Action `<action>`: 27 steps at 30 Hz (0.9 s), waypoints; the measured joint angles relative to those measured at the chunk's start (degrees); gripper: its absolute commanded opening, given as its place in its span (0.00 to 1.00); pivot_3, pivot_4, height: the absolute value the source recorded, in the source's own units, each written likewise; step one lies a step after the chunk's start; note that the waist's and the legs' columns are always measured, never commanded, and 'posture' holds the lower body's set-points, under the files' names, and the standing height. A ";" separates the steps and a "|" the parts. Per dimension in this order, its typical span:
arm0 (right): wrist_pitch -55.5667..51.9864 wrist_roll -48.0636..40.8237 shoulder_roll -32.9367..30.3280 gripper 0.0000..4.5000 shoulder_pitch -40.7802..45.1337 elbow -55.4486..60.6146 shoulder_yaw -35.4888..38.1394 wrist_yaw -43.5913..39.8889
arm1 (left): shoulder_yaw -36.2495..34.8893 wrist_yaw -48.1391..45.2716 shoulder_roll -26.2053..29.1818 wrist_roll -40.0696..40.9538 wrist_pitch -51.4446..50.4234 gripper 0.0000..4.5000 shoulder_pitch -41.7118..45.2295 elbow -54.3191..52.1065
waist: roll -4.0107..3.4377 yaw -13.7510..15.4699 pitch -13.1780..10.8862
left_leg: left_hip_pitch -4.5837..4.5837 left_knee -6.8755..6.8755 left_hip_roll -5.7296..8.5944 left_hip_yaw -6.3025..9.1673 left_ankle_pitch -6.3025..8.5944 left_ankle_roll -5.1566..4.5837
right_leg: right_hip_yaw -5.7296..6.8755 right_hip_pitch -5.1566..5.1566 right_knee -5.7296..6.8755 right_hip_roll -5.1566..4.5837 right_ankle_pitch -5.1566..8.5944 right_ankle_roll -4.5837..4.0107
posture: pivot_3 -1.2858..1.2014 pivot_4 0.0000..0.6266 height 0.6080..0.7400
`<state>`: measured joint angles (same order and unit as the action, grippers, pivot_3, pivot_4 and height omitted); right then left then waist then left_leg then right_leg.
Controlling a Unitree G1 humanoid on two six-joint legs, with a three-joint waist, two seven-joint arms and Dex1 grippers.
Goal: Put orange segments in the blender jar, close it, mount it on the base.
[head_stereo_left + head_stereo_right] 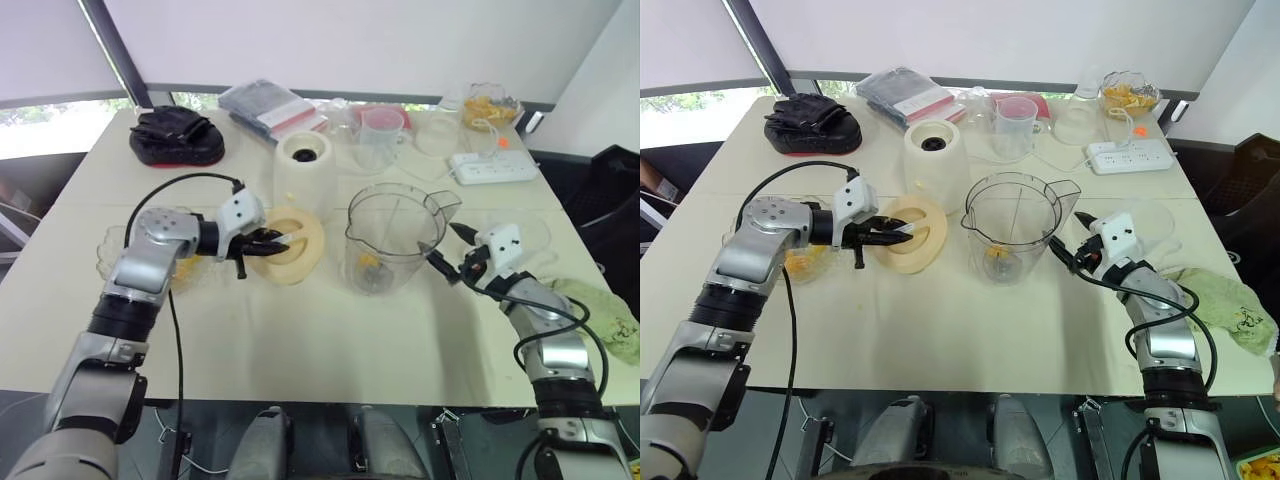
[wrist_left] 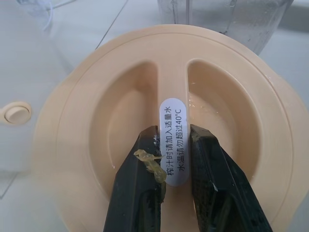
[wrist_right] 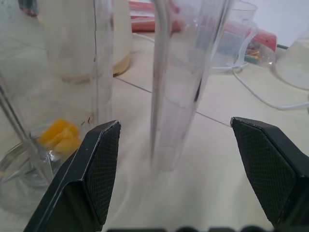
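While the left claw point(image 2: 166, 159) pinches the cream round lid's point(image 2: 96, 96) ridge, the right claw point(image 3: 176, 164) gapes wide, empty, at the clear plastic blender jar's point(image 1: 392, 235) handle point(image 3: 176, 87).

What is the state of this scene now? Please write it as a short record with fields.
left gripper: shut on the grip ridge of the cream lid, lid tilted up off the table
right gripper: open, level, the jar's handle between its fingers, not closed on it
blender jar: upright, no lid, orange segments at its bottom
base: behind the lid, nothing mounted
next step, likely: lid onto the jar
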<state>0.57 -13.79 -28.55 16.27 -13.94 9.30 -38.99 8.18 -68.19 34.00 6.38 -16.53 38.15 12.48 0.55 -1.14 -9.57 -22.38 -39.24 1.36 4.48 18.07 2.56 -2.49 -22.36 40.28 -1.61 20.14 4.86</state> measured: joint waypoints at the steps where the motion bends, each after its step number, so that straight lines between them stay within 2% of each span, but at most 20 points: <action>1: 0.59 0.05 0.01 0.85 0.85 -1.41 -0.09 -0.51 | 0.00 0.19 0.11 0.04 -0.20 0.06 -0.23 -0.27 | 0.00 -0.02 0.00 | 0.00 0.00 0.00 0.00 0.00 0.00 | 0.00 0.00 0.00 0.00 0.00 0.00 | 0.52 0.24 1.00; 17: 7.78 1.46 1.84 0.85 13.07 -18.56 -1.26 -2.09 | -0.05 1.95 1.91 1.88 -2.82 0.06 -2.02 -4.84 | -0.01 -0.22 0.00 | 0.00 0.00 -0.01 -0.03 -0.10 0.18 | -0.01 -0.03 0.01 -0.02 0.00 0.00 | 0.52 0.24 1.00; 18: 7.97 1.47 2.22 0.73 13.42 -19.03 -1.29 -2.05 | -0.05 2.02 1.92 1.89 -2.91 0.06 -2.02 -4.86 | -0.01 -0.23 0.00 | 0.00 0.00 -0.01 -0.03 -0.10 0.18 | -0.01 -0.03 0.01 -0.02 0.00 0.00 | 0.52 0.24 1.00; 20: 7.99 1.41 3.02 0.57 13.57 -19.11 -1.26 -1.70 | -0.05 2.17 1.98 1.90 -3.03 0.06 -2.03 -4.92 | -0.01 -0.23 0.00 | 0.00 0.00 -0.01 -0.03 -0.11 0.19 | -0.01 -0.03 0.01 -0.02 0.00 0.00 | 0.52 0.24 1.00; 23: 7.00 0.06 4.81 0.21 12.69 -17.74 -0.89 -1.21 | -0.05 2.33 2.09 1.90 -3.20 0.06 -2.05 -5.44 | -0.01 -0.19 0.00 | -0.01 0.01 -0.01 -0.02 -0.12 0.21 | -0.01 -0.03 0.01 -0.03 0.00 0.00 | 0.52 0.24 1.00; 27: 3.69 -1.00 6.56 0.20 8.30 -9.81 -0.36 2.25 | -0.09 2.45 2.56 2.16 -3.41 0.06 -2.06 -6.10 | -0.02 -0.05 0.00 | -0.01 0.00 -0.02 -0.01 -0.12 0.22 | 0.00 -0.03 0.01 -0.04 0.00 0.00 | 0.52 0.24 1.00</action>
<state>4.26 -14.79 -21.99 24.57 -23.74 8.95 -36.73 8.09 -65.73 36.55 8.54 -19.94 36.09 6.38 0.54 -1.19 -9.57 -22.40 -39.24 1.34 4.47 17.94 2.78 -2.50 -22.39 40.30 -1.65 20.13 4.86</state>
